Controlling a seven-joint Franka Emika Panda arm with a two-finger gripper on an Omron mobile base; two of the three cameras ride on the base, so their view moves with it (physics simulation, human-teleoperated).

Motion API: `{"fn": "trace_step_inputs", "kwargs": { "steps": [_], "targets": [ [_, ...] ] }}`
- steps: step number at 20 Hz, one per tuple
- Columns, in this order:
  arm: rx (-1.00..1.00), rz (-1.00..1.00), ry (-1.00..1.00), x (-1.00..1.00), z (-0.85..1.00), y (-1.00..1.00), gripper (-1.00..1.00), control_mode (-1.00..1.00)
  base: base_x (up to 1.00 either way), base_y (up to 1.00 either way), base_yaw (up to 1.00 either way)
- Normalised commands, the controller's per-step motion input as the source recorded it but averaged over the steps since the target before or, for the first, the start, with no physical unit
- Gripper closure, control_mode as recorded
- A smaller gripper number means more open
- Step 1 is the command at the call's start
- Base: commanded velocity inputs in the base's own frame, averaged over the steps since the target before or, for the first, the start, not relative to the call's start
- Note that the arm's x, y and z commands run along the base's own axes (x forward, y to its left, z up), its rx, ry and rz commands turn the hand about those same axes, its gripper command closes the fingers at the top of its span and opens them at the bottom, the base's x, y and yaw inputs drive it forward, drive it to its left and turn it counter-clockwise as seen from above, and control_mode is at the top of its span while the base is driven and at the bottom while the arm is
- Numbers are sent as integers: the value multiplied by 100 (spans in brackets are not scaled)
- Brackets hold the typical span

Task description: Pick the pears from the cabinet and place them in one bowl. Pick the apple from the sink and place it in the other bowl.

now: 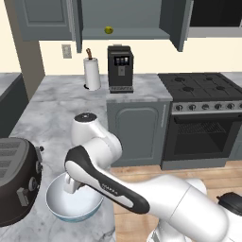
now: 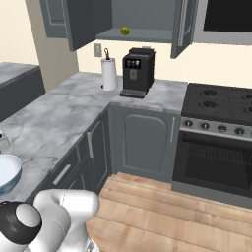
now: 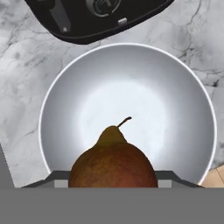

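My gripper [image 3: 113, 181] is shut on the brownish-red pear [image 3: 113, 164], which hangs stem forward just above the white bowl [image 3: 127, 100]. In the left base view the hand [image 1: 72, 184] dips over that pale blue-sided bowl [image 1: 71, 208] on the near counter. The same bowl's rim [image 2: 7, 172] shows at the left edge of the right base view. The yellow-green pear [image 1: 108, 30] [image 2: 125, 31] lies on the shelf of the open grey cabinet [image 1: 45, 16] [image 2: 61, 22]. The apple, the sink and the other bowl are out of view.
A black toaster [image 1: 16, 184] [image 3: 96, 17] stands right beside the bowl. On the far counter are a paper towel roll [image 1: 92, 73] and a coffee machine [image 1: 120, 68]. The stove [image 1: 203, 118] is to the right, with wooden floor before it.
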Motion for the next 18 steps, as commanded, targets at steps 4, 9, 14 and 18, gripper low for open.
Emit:
{"fn": "trace_step_inputs", "kwargs": {
  "steps": [4,9,14,18],
  "targets": [
    [0,0,0,4,-18,6,100,-100,0,0,0],
    [0,0,0,4,-17,6,100,-100,0,0,0],
    [0,0,0,6,-16,8,100,-100,0,0,0],
    [0,0,0,7,-14,10,100,-100,0,0,0]
  ]
}}
